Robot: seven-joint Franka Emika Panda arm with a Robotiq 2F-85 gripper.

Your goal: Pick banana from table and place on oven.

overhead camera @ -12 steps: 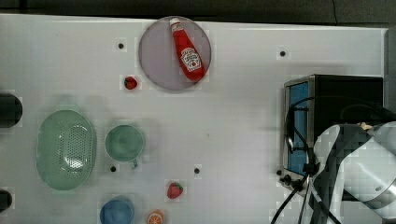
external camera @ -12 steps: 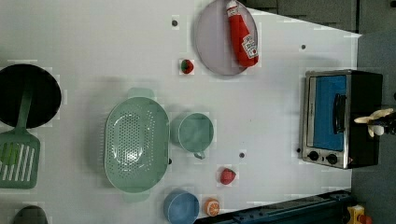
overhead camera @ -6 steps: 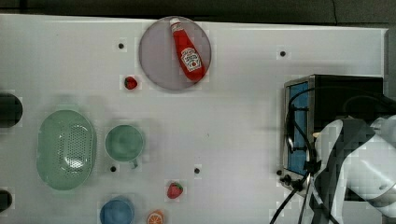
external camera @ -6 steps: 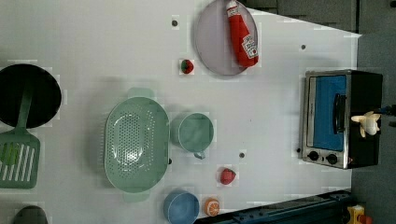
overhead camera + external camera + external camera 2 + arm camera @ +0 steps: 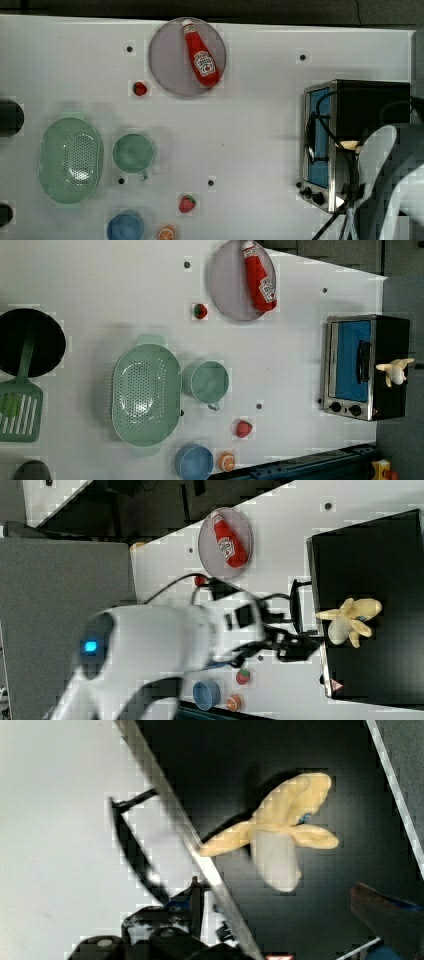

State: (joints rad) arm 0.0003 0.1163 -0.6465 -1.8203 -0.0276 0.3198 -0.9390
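Observation:
The pale-yellow banana (image 5: 285, 830) lies loose on the black top of the oven (image 5: 225, 760), near its front edge. It also shows as the banana (image 5: 350, 620) on the oven (image 5: 370, 555), and as the banana (image 5: 395, 371) on the oven (image 5: 392, 340). My gripper (image 5: 270, 935) hangs open over it, one fingertip (image 5: 385, 912) to the side, touching nothing. In the top view my white arm (image 5: 390, 175) covers part of the oven (image 5: 370, 105), with just the banana's end (image 5: 350, 145) peeking out. The white table (image 5: 250, 125) spreads to the top view's left.
A ketchup bottle (image 5: 200, 55) lies on a grey plate (image 5: 170, 65). Two strawberries (image 5: 140, 88) (image 5: 187, 203), a green colander (image 5: 70, 159), a green cup (image 5: 132, 153), a blue bowl (image 5: 125, 227) and an orange slice (image 5: 166, 233) sit on the table. A black pan (image 5: 30, 342) and a green spatula (image 5: 17, 410) are at the left view's left.
The gripper's fingers have spread and let go of the banana, which has settled on the oven top, slightly toward the left view's left. The arm has shifted a little.

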